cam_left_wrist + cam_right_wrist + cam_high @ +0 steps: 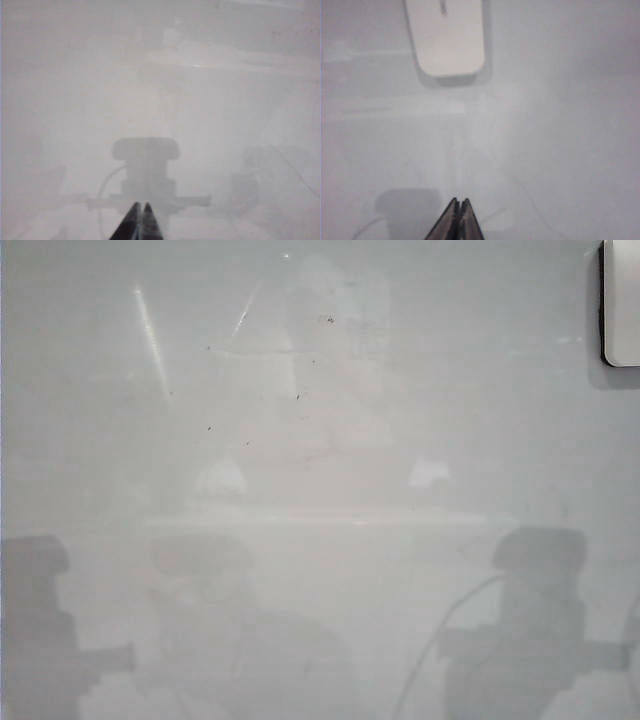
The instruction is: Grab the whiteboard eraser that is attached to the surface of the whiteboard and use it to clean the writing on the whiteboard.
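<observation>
The whiteboard [320,490] fills the exterior view, pale grey and glossy. The whiteboard eraser [622,302], a white rounded block with a thin black edge, lies flat on the board at the far right edge of that view. It also shows in the right wrist view as the eraser [447,37], well ahead of my right gripper [459,201], which is shut and empty. My left gripper [140,205] is shut and empty over bare whiteboard [75,90]. Neither gripper appears in the exterior view. The writing is out of view; only faint smears and tiny specks show.
Soft grey shadows of the two arms [540,630] [40,640] lie on the near part of the board. Two bright glare streaks [150,335] cross its far left. A few dark specks [326,319] dot the far middle.
</observation>
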Action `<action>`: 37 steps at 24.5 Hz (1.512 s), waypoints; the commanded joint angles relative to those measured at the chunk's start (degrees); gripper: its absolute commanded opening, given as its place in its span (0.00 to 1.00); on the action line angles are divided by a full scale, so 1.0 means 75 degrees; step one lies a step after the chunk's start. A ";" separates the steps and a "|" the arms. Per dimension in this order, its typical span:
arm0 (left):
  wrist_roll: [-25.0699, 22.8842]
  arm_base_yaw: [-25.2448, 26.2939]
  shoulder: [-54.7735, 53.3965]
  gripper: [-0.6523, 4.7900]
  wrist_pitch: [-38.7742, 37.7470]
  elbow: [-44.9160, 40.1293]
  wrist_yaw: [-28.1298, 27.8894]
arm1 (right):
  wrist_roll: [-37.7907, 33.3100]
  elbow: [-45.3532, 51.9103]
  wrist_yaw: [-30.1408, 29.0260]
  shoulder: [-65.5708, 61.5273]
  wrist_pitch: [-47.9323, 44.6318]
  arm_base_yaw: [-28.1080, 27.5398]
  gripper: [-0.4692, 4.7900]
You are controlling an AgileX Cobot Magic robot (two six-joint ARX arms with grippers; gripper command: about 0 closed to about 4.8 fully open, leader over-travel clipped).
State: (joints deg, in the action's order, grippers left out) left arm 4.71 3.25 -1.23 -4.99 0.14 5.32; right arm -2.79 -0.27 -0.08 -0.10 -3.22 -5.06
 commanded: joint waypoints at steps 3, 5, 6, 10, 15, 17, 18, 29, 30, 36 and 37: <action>-0.0017 0.0003 -0.0009 0.11 0.0079 0.0041 -0.0017 | -0.0032 0.0029 -0.0006 0.0015 0.0589 0.0079 0.13; -0.0017 0.0003 -0.0009 0.11 0.0079 0.0041 -0.0017 | -0.0055 0.0029 -0.0006 0.0015 0.0784 0.0131 0.13; -0.0017 0.0003 -0.0009 0.11 0.0079 0.0041 -0.0017 | -0.0052 0.0029 -0.0006 0.0015 0.0854 0.0131 0.13; -0.0017 0.0003 -0.0009 0.11 0.0079 0.0041 -0.0017 | -0.0052 0.0029 -0.0006 0.0015 0.0973 0.0128 0.13; -0.0017 0.0003 -0.0009 0.11 0.0076 0.0041 -0.0017 | -0.0052 0.0029 -0.0003 0.0015 0.0997 0.0128 0.13; -0.0017 0.0003 -0.0009 0.11 0.0079 0.0041 -0.0017 | -0.0052 0.0029 -0.0006 0.0015 0.0997 0.0128 0.13; -0.0017 0.0003 -0.0009 0.11 0.0079 0.0041 -0.0017 | -0.0052 0.0029 -0.0006 0.0015 0.0997 0.0128 0.13; -0.0323 -0.0017 0.0114 0.11 0.0079 0.0041 -0.0166 | -0.0052 0.0026 -0.0003 0.0015 0.1003 0.0128 0.13; -0.0321 -0.0015 0.0114 0.11 0.0076 0.0041 -0.0166 | -0.0052 0.0026 -0.0003 0.0015 0.1003 0.0128 0.13; -0.0321 0.0000 0.0114 0.11 0.0050 0.0041 -0.0166 | -0.0052 0.0026 -0.0003 0.0015 0.1003 0.0128 0.13; -0.0321 0.0000 0.0114 0.11 0.0050 0.0041 -0.0166 | -0.0052 0.0026 -0.0003 0.0015 0.1003 0.0128 0.13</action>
